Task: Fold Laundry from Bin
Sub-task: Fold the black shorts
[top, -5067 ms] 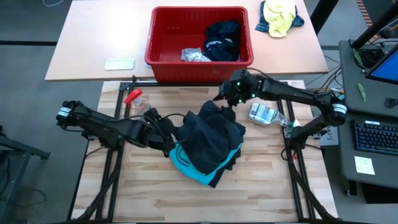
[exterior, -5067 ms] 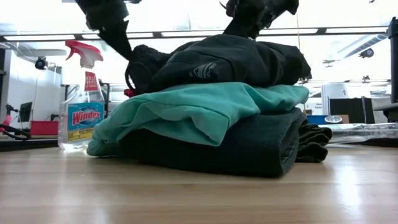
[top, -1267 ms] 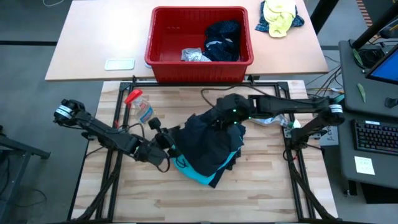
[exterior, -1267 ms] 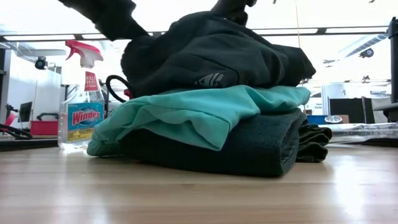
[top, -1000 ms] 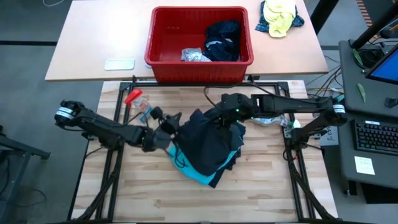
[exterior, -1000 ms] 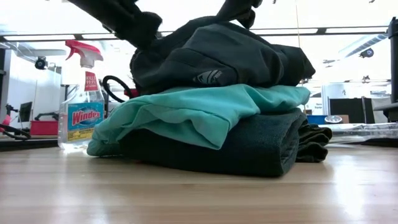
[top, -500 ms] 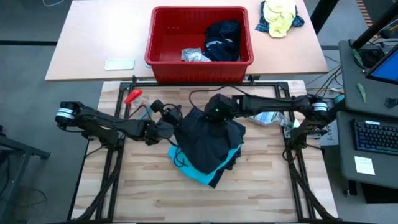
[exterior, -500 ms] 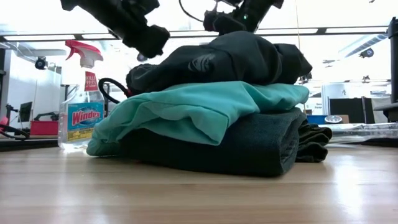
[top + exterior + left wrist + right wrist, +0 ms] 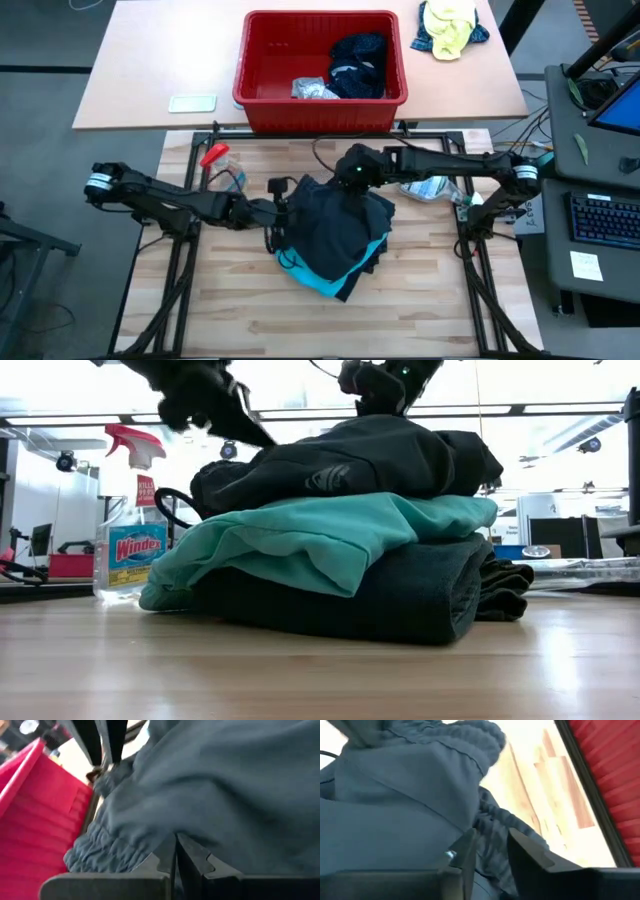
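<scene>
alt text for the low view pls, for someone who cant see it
A stack of folded laundry sits on the wooden table: a black garment on top, a turquoise one beneath, a dark grey one at the bottom. Both pincers hang just above the pile, and a spray bottle stands behind.

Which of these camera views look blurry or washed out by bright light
Low view: bright backlight behind the stacked laundry, left gripper smeared by motion. Left wrist view: close cloth soft, bin blurred. Right wrist view: table washed out. High view: evenly lit.

In the low view, both arms are cut off at the top edge and the left gripper (image 9: pixel 205 395) is blurred. The folded stack (image 9: pixel 330 550) hides the red bin.
</scene>
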Robot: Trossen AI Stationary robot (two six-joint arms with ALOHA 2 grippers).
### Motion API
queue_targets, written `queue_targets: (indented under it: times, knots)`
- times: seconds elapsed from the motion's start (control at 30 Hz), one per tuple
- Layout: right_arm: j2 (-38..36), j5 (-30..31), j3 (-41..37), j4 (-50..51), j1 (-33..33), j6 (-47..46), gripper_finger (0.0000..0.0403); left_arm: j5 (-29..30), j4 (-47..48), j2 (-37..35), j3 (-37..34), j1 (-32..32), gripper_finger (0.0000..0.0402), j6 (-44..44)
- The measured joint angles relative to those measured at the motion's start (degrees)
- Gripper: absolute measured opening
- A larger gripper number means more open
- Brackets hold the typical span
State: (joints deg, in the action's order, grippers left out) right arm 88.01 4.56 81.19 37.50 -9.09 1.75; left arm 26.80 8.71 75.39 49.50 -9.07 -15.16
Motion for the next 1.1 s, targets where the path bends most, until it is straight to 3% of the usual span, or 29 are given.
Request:
queue_targets:
  times: [0.17,0.27,0.4,0.6,0.87,1.0,1.1]
  knots:
    - [-4.1,-0.2,0.5,3.3,-0.3,-0.2,0.0151,6.6,-1.2,3.9,-0.2,1.8,0.0,4.6]
    - [-7.8,-4.4,-0.3,3.8,1.1,0.6,0.016,7.0,-3.9,6.7,-0.2,3.4,0.0,5.2]
    - [-10.6,-13.9,-5.0,2.0,3.9,1.1,0.015,7.0,-7.0,10.3,-0.2,5.2,0.0,5.0]
    - [-10.5,-15.1,-15.5,-5.4,5.5,-2.5,0.011,7.3,-7.5,13.6,0.3,6.8,0.0,5.0]
    - [-14.2,-14.6,-20.4,-4.9,3.8,-10.1,0.0067,7.3,-6.8,9.3,0.5,7.0,0.0,4.7]
    - [-18.3,-14.9,-18.3,-1.3,3.8,-11.9,0.0073,7.3,-5.6,4.6,1.9,6.7,0.0,6.7]
    - [-21.3,-14.9,-16.4,1.0,3.8,-13.3,0.0092,7.3,-2.1,1.6,4.1,5.8,0.0,14.1]
